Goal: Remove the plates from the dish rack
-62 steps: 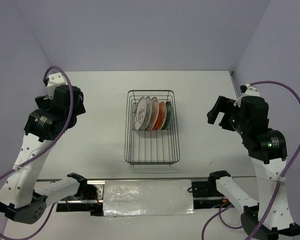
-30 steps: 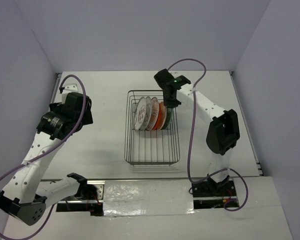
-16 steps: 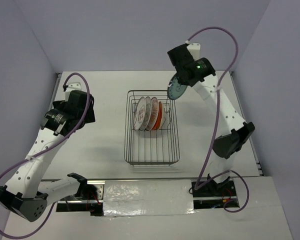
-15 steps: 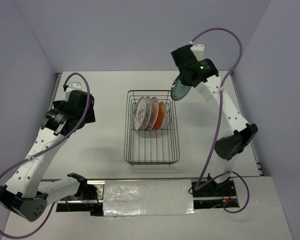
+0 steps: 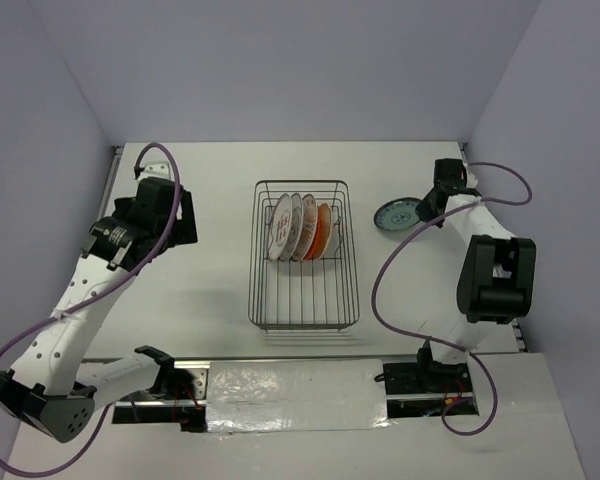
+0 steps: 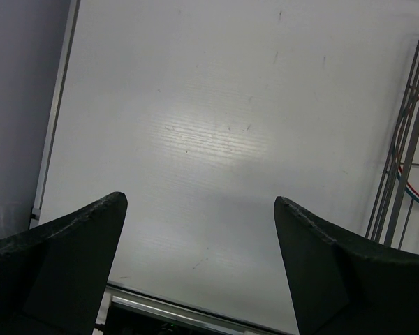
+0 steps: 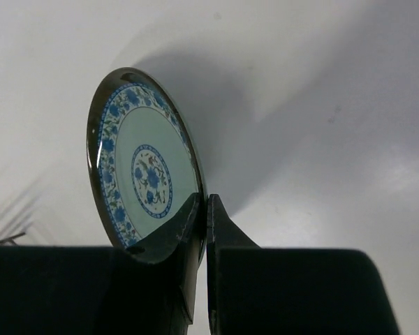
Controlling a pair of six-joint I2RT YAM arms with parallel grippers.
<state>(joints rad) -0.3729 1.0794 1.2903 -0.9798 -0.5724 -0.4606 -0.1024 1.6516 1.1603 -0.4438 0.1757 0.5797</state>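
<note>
The right gripper (image 7: pixel 202 209) has its jaws clamped on the rim of the teal plate (image 7: pixel 150 171), right of the dish rack (image 5: pixel 305 297) and low over the surface (image 5: pixel 420 270). I would lay it flat first, then release gently. The left gripper (image 6: pixel 199 202) has its jaws apart, empty. 5 plates (image 5: pixel 302 228) stand racked.

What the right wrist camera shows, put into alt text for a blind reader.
The right claw grips the rim of a dark-edged plate, its pale face patterned with blue flowers. Behind lies the white table, crossed by a shadow.

5 plates (image 5: pixel 302 228) stand upright in dish rack (image 5: pixel 304 323), teal plate (image 5: pixel 394 214) outside.
</note>
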